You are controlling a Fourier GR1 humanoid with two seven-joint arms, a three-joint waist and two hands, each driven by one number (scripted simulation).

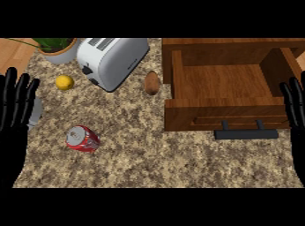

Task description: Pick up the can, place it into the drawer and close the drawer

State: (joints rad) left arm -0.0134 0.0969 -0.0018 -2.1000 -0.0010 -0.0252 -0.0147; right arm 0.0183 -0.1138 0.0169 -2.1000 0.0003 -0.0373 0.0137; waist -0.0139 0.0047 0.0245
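Observation:
A red can [82,139] stands upright on the speckled counter [148,163], left of centre. The wooden drawer [228,114] stands pulled open at the right, its inside bare, with a black handle [245,133] on its front. My left hand [9,114] rests open at the left edge, fingers up, a short way left of the can. My right hand [303,114] rests open at the right edge, beside the drawer's right wall. Neither hand touches anything.
A silver toaster [111,59] stands at the back, a potted plant [56,48] to its left. A yellow lemon [65,82] lies near the toaster. A brown oval thing [152,83] stands by the drawer's left wall.

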